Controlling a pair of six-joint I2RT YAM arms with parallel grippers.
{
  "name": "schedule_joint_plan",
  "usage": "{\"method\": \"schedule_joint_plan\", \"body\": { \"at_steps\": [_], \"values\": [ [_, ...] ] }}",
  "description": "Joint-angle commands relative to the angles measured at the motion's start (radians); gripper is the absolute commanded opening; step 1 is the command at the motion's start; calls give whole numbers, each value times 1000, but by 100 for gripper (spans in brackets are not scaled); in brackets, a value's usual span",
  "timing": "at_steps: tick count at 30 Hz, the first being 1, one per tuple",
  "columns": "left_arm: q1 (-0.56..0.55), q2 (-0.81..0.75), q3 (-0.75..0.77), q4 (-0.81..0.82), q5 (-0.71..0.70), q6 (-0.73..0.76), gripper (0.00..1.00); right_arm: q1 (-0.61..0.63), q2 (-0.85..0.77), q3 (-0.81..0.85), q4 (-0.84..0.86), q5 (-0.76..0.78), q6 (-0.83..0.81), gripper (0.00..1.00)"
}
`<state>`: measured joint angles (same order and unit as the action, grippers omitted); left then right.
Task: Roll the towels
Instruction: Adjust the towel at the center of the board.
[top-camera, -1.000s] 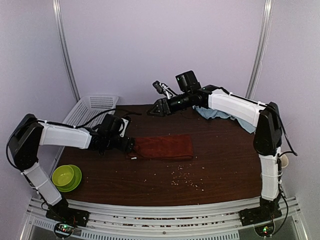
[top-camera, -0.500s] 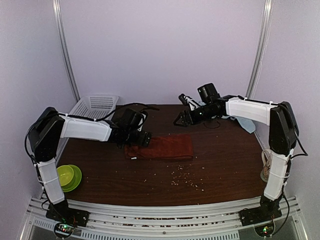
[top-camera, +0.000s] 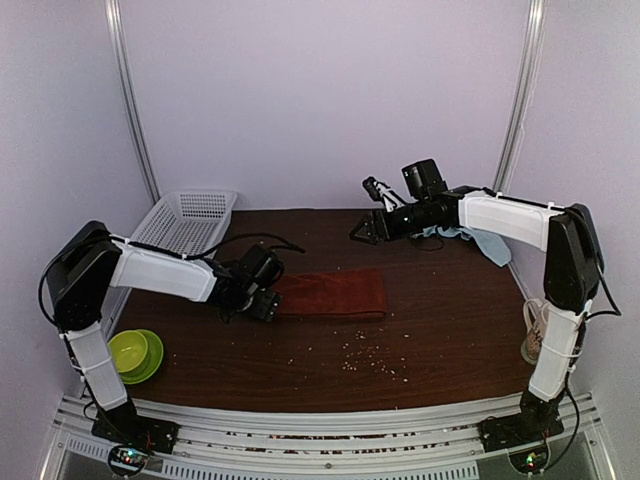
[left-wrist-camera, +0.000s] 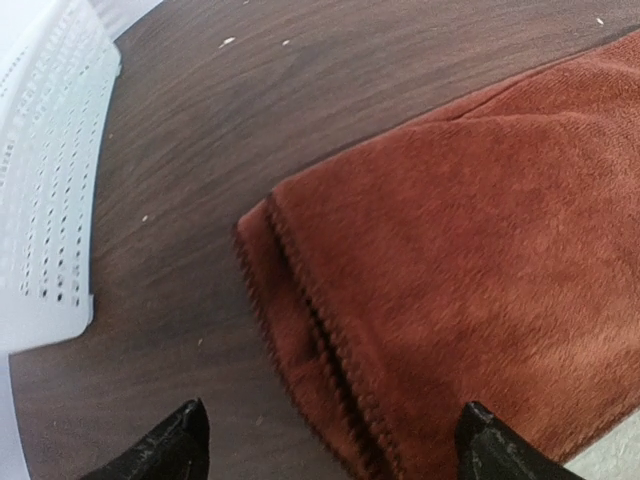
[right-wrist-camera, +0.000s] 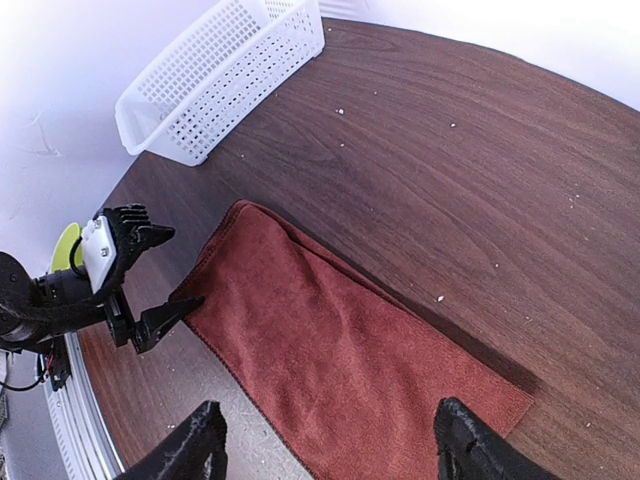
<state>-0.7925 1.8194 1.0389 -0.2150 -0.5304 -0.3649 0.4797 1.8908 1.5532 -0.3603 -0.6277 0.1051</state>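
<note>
Table (top-camera: 450, 340): dark wood, fills the middle of the top view.
Red towel (top-camera: 335, 293): flat at frame centre, long side running left-right.
Blue towel (top-camera: 488, 243): bunched at upper right, partly hidden by the right arm.
Basket (top-camera: 190, 215): upper left.
Left gripper (left-wrist-camera: 330, 450): fingers wide apart, straddling the red towel's left end.
Right gripper (right-wrist-camera: 330, 445): fingers apart, empty, raised at upper centre.
Bowl (top-camera: 133, 353): green, lower left.
</note>
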Motion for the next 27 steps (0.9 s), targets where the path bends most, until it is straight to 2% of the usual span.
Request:
{"method": "schedule_joint_plan", "body": {
  "at_steps": [1, 7, 15, 22, 27],
  "values": [
    [4, -81, -55, 0, -36, -64, 87, 2, -18, 0, 27, -9, 10, 72],
    [4, -114, -109, 8, -49, -96, 88, 2, -15, -3, 23, -10, 4, 72],
    [4, -98, -102, -21, -34, -101, 88, 3, -9, -4, 18, -15, 2, 73],
    [37, -221, -84, -74, -121, -86, 93, 3, -8, 1, 8, -26, -1, 74],
    [70, -282, -63, -8, -26, -40, 92, 1, -12, 3, 1, -33, -2, 75]
  ]
}}
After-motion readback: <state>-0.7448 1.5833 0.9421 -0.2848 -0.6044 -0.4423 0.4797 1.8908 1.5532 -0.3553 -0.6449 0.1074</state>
